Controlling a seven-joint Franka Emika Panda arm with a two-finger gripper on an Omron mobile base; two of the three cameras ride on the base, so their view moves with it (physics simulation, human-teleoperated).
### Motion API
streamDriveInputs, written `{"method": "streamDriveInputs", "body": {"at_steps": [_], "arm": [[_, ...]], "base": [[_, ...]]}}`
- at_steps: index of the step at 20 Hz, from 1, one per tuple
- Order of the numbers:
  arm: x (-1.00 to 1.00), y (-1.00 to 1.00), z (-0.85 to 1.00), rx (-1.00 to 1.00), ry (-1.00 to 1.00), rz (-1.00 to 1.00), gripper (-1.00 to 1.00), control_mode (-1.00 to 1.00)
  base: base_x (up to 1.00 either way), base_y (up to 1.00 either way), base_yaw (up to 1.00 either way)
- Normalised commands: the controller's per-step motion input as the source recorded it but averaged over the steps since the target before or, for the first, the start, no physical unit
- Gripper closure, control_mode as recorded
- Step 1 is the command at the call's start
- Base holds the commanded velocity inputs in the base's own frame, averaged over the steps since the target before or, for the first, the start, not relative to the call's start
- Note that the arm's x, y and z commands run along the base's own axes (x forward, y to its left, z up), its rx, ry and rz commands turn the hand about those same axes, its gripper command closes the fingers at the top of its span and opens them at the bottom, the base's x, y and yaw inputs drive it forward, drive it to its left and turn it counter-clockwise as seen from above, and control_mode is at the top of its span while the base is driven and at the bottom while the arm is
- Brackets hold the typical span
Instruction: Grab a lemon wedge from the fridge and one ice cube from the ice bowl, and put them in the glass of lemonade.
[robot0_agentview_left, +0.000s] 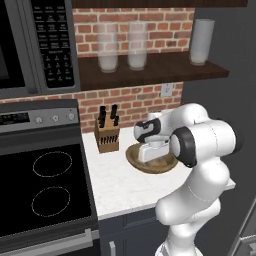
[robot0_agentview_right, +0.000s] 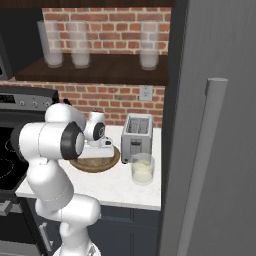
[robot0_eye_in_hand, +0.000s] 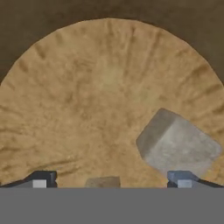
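Ice cube (robot0_eye_in_hand: 177, 146) is sitting on the floor of the ice bowl (robot0_eye_in_hand: 87, 100), and in the hand view it's off toward the right fingertip rather than centred in the gap. The gripper (robot0_eye_in_hand: 111, 178) is spread wide, both tips poking up at the bottom edge, only a small greyish bit between them as far as I can see. So my read is the claw needs to slide toward that right side before closing, otherwise the right finger lands on top of the cube instead of beside it. The cube looks rotated too, a corner facing the camera, so the flat faces aren't lined up with the fingers. There's also a second small greyish bit (robot0_eye_in_hand: 102, 181) right at the bottom between the tips, probably another cube, hard to tell.

From the base cameras you only get the big picture: the hand is down over the bowl, hiding its inside. What the right base view does give you is the glass of lemonade (robot0_agentview_right: 142, 169), standing just in front of the toaster (robot0_agentview_right: 136, 135), near the bowl, with the fridge (robot0_agentview_right: 220, 125) door closed alongside.
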Motion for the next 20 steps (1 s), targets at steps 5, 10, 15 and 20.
{"method": "streamDriveInputs", "body": {"at_steps": [5,10,15,20], "arm": [[-0.21,0.0,0.02,0.03,-0.11,0.01,-1.0,-1.0],[-0.01,0.0,0.09,0.0,-0.06,0.01,-1.0,-1.0],[-0.01,0.0,0.0,0.0,0.0,0.02,-1.0,-1.0],[0.05,0.0,0.06,0.0,0.0,0.01,-1.0,-1.0]], "base": [[0.0,0.0,0.0],[0.0,0.0,0.0],[0.0,0.0,0.0],[0.0,0.0,0.0]]}}
